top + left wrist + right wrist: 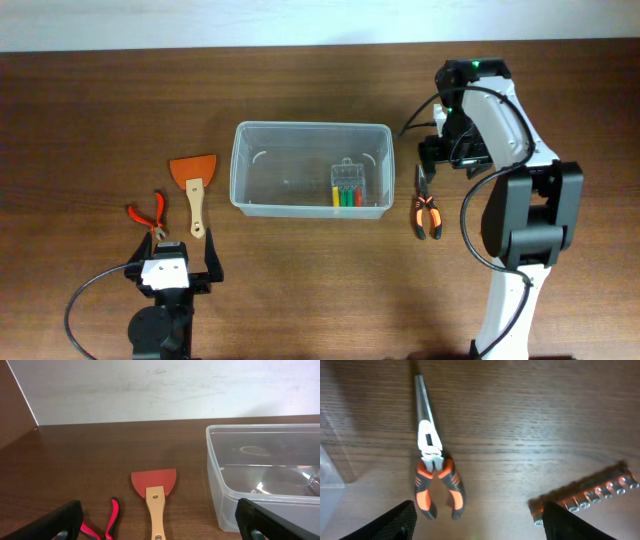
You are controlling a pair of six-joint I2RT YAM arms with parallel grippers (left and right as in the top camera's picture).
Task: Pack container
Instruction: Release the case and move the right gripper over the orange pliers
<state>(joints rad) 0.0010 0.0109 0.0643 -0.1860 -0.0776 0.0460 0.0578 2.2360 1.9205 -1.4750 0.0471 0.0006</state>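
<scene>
Left gripper (178, 252), jaws wide apart, sits on the near side of the dark wooden table (320, 290), just short of red-handled pliers (148, 217) and an orange-bladed, wooden-handled scraper (193, 185). The clear rectangular plastic container (310, 125) lies mid-table (bare wood in front). Right gripper (479, 510), jaws apart, hovers beside its right end above orange-and-black long-nose pliers (434, 467).

The overhead view looks straight down from high above and takes in the whole worktop (100, 100). The left wrist view sits low behind the left end effector (158, 522), facing level ahead, with the scraper (154, 482) just in front and the container (220, 485) ahead to one side. The right wrist view looks steeply down from close up, with the pliers (432, 477) below the right end effector (480, 522). The overhead view shares all three.
</scene>
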